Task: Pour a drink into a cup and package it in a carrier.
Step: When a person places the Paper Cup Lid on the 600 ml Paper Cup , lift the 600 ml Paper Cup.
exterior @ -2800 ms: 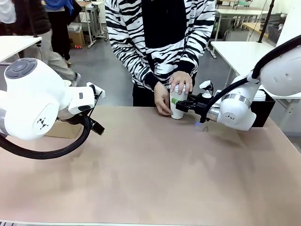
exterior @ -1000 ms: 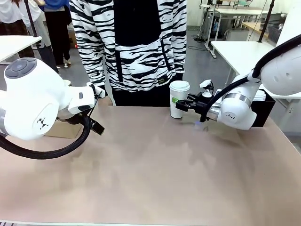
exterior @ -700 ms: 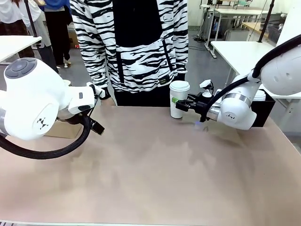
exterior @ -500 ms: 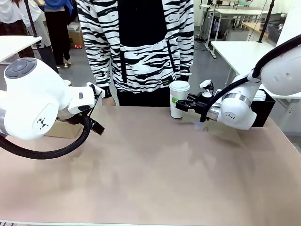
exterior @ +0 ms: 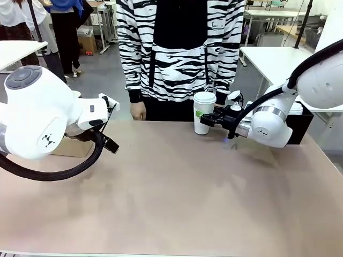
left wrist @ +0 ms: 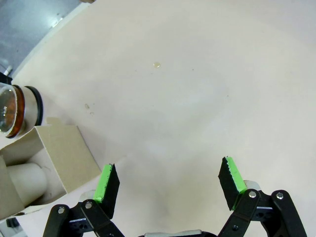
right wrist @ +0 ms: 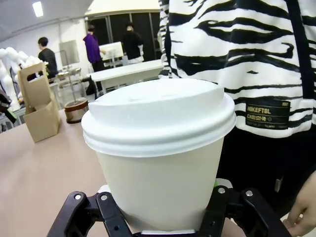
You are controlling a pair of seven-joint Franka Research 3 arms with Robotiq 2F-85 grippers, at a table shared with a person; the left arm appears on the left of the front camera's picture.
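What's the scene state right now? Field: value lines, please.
cup: upright at the far table edge, in front of the person
lid: white, on the cup
right gripper: shut on the cup's lower body
left gripper: open, holding nothing, over bare table
carrier: on the table at the robot's left side
jug: beside the carrier
person: standing at the far side, hand off the cup
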